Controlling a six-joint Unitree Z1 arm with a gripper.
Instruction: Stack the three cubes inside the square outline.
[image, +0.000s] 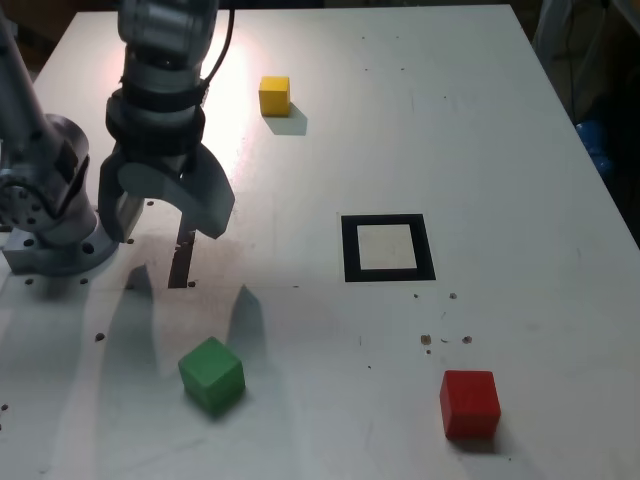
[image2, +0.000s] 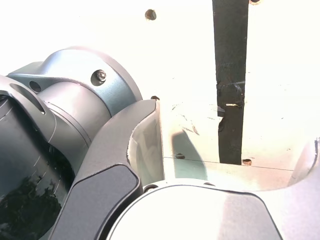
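With my jaws spread as wide as they go, my grey two-fingered gripper (image: 160, 222) hangs empty above the white desk (image: 500, 130), holding nothing and touching none of the blocks.

Going from the desk's near edge toward its far edge: the small matte red cube (image: 469, 403) sits closest to the near edge, toward the exterior view's right, with one flat face turned almost squarely to that edge. The matte green cube (image: 212, 374) lies a little farther in, toward the exterior view's left, twisted so a corner points at the near edge. Past them, about mid-desk, the flat thick black square outline with a white centre (image: 388, 247) lies empty, its sides roughly parallel to the desk's edges. At about the same depth, near the left edge, my gripper points down over a thin black strip (image: 183, 262) whose long axis runs from near edge to far edge; the wrist view shows that strip (image2: 230, 80) between my fingers. My grey arm base (image: 45, 215) stands just beside, at the left edge. Farthest back, the matte yellow cube (image: 274, 95) rests well apart from everything, fairly square to the desk.
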